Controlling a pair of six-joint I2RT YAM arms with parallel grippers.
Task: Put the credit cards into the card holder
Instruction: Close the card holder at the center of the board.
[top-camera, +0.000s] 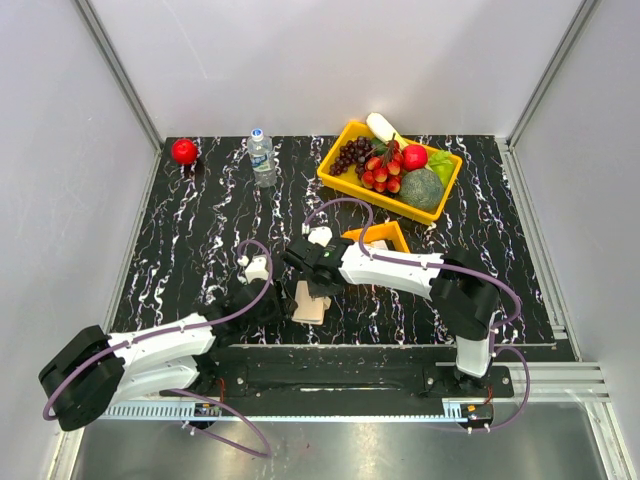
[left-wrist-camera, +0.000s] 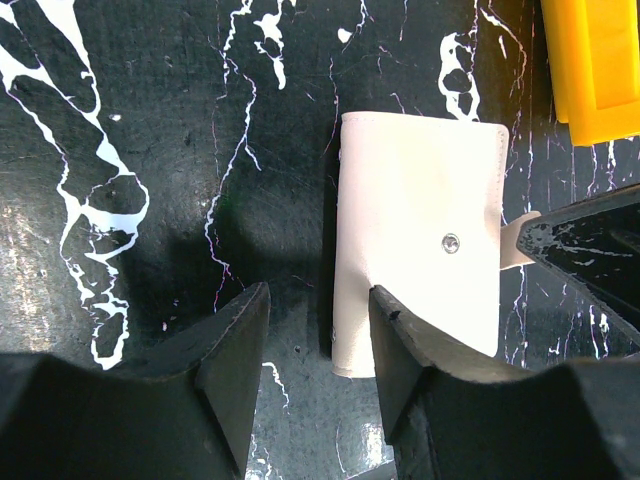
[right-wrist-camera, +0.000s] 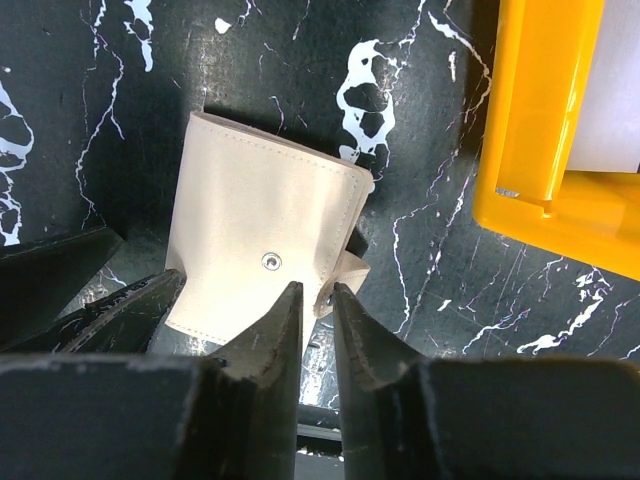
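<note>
Nearest the arm bases, the left gripper (left-wrist-camera: 318, 296), jaws apart, straddles the near left edge of the closed card holder (left-wrist-camera: 420, 190). The holder lies flat on the black marbled table (left-wrist-camera: 170, 70), and one finger (left-wrist-camera: 405, 350) overlaps its face. Opposite, the right gripper (right-wrist-camera: 315, 292), jaws narrowly parted and clamping nothing visible, meets the clasp tab (right-wrist-camera: 350, 268) beside the snap stud (right-wrist-camera: 271, 261). The step in hand appears to be opening the holder. Done well, the left finger pins the body while the right pinches only the tab and peels it upward without dragging the holder. Just beyond, the small orange tray (right-wrist-camera: 520, 120) holds a pale flat item, presumably the credit cards (right-wrist-camera: 612, 90). Farther off stand a yellow fruit basket (top-camera: 331, 171) and a water bottle (top-camera: 262, 158).
</note>
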